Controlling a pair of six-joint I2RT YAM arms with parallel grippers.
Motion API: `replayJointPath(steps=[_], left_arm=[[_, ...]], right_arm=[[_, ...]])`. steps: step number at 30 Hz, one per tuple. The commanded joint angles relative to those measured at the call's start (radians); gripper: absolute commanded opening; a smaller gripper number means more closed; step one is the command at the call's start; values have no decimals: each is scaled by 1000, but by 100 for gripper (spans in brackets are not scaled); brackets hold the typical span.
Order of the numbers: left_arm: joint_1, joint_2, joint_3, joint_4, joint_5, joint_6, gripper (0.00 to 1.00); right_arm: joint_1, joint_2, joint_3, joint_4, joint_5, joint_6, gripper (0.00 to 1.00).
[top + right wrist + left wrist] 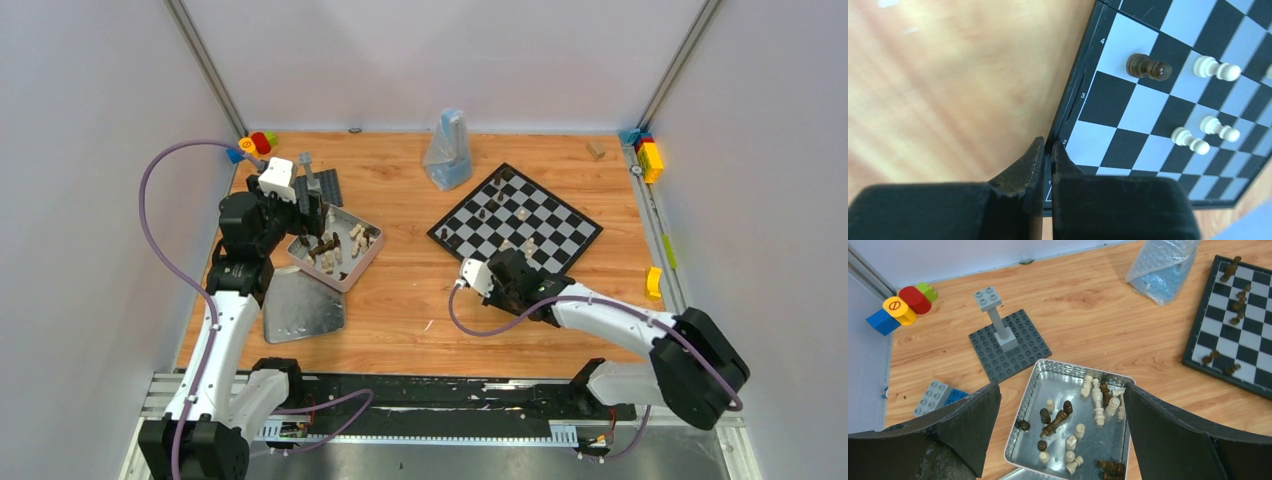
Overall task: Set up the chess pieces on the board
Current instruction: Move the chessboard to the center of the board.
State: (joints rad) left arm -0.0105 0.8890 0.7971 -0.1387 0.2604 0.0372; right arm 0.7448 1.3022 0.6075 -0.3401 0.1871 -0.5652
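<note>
A: Status?
B: You've only a few chess pieces (1217, 69) on the board (1143, 107), right of table centre. Most are in the tin (1108, 442) by the left edge. Left jaws wide above it; right jaws shut on the board's edge.

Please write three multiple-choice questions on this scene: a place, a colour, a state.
1. Where do the unplaced small dark and cream chess pieces lie? A in the rectangular silver metal tin; B in a plastic bag; C on a red brick.
2. What colour is the brick tower on the dark grey studded plate? A red; B light grey; C yellow.
3. How is the right gripper? A wide open; B shut; C gripping a brick.
Key: 1 A, pieces lie heaped inside the tin; 2 B, tower is pale grey; 3 B, jaws closed on the edge of the black-and-white chessboard.
</note>
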Motion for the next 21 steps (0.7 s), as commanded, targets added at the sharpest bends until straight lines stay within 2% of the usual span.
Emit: replayJointPath(steps=[1,2,5,7,10,13,16,21], left_arm=[[6,8,3,18,9,26,100],[6,13,3,19,9,27,100],[6,23,8,18,10,32,100],[6,27,10,18,9,33,100],[6,30,10,16,11,34,100],[6,26,8,16,18,31,100],[6,21,12,15,26,26,100],[6,3,13,12,41,19,100]], right_arm=[[41,-136,-26,-222,-313,-59,4],[41,-157,-23,-233,-312,-59,13],[38,-217,4,-246,-290,-48,52],[23,-252,35,-246,-286,-35,62],[-59,-257,118,-243,-315,-15,66],[-222,-196,238,-213,-374,31,66],[-381,-93,376,-187,-411,112,66],[-550,136,620,-168,-404,281,63]])
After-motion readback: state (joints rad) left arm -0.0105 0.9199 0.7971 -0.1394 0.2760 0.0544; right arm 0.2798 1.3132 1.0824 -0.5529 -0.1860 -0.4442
